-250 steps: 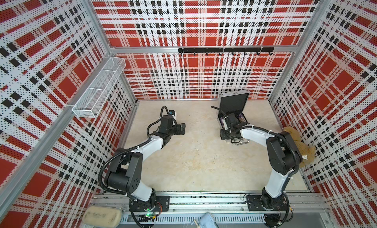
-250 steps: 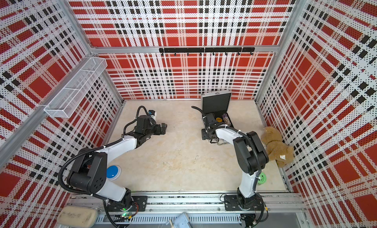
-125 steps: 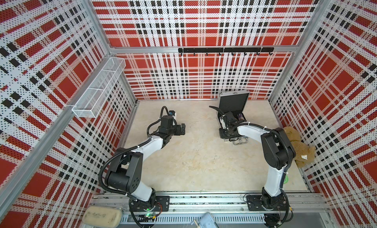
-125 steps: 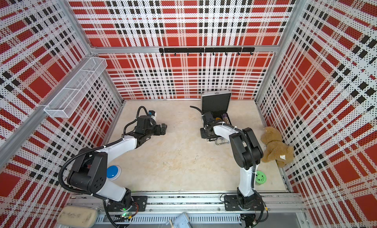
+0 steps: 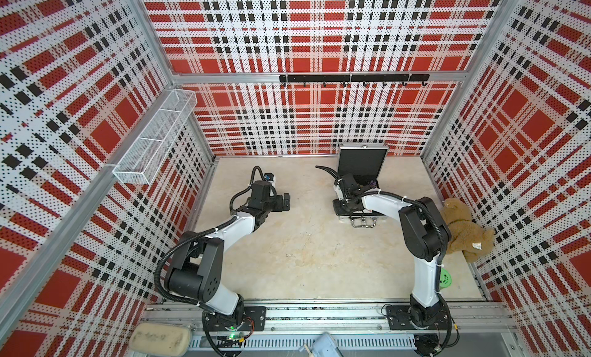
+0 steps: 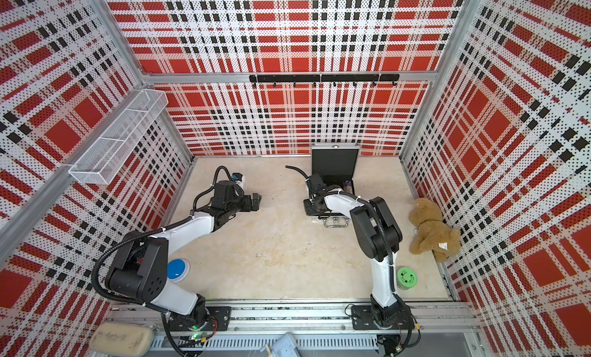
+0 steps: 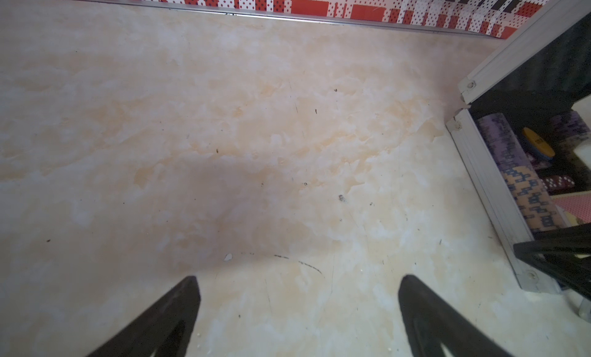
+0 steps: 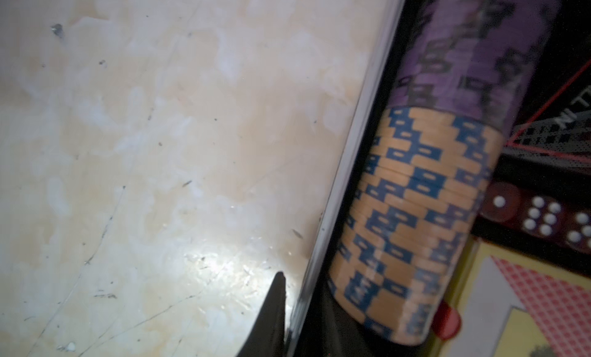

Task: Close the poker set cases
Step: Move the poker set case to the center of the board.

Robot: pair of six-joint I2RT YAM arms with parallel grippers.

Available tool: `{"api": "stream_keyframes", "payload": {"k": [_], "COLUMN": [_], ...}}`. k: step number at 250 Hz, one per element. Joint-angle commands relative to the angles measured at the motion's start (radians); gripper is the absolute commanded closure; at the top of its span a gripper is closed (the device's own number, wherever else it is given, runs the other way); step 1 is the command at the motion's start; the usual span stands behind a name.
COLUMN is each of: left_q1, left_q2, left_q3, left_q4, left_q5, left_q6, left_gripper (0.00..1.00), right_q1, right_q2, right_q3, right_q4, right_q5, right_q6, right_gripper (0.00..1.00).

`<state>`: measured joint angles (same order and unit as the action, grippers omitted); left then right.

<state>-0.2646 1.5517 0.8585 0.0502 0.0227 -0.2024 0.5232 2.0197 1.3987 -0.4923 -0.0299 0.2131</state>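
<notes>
Plaid-walled cell, beige counter (image 5: pixel 303 250). Top views: case (image 5: pixel 363 162) at back, right of centre, lid upright; right tool (image 5: pixel 342 207) at its left wall. Left wrist: left tool (image 7: pixel 299 285) spread wide, empty, over bare counter. Right wrist: one finger (image 8: pixel 277 309) outside case wall; cannot tell if it grips.

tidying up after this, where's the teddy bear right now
In both top views the teddy bear lies against the right wall, beside the right arm elbow.

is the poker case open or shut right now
Open: the poker case has its lid upright, black lining showing, and the chips lie uncovered in the base.
</notes>
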Motion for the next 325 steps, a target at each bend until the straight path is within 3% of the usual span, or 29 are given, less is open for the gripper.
{"api": "stream_keyframes", "payload": {"k": [1, 76, 101, 157, 218, 325], "left_q1": [0.008, 0.011, 0.010, 0.002, -0.013, -0.017], "left_q2": [-0.017, -0.040, -0.041, -0.024, 0.008, 0.024], "left_q3": [-0.016, -0.036, -0.039, -0.024, 0.009, 0.030], "left_q4": [-0.015, -0.021, -0.021, -0.021, -0.009, -0.010], "left_q5": [0.003, -0.002, -0.003, 0.011, 0.059, 0.083], "left_q6": [-0.011, -0.009, -0.009, -0.011, -0.020, -0.026], "left_gripper": [0.01, 0.01, 0.01, 0.01, 0.01, 0.01], "right_q1": [0.038, 0.029, 0.000, -0.162, -0.386, -0.420], "right_q2": [0.043, -0.036, -0.104, -0.255, -0.253, -0.084], "right_q3": [0.037, 0.030, -0.017, -0.117, -0.135, -0.087], "right_q4": [-0.018, -0.119, -0.126, -0.134, -0.138, -0.088], "right_q5": [-0.087, -0.027, -0.041, -0.052, -0.066, -0.067], "right_q6": [-0.009, 0.034, 0.054, 0.015, -0.051, -0.075], "right_gripper": [0.79, 0.55, 0.52, 0.51, 0.52, 0.62]}}
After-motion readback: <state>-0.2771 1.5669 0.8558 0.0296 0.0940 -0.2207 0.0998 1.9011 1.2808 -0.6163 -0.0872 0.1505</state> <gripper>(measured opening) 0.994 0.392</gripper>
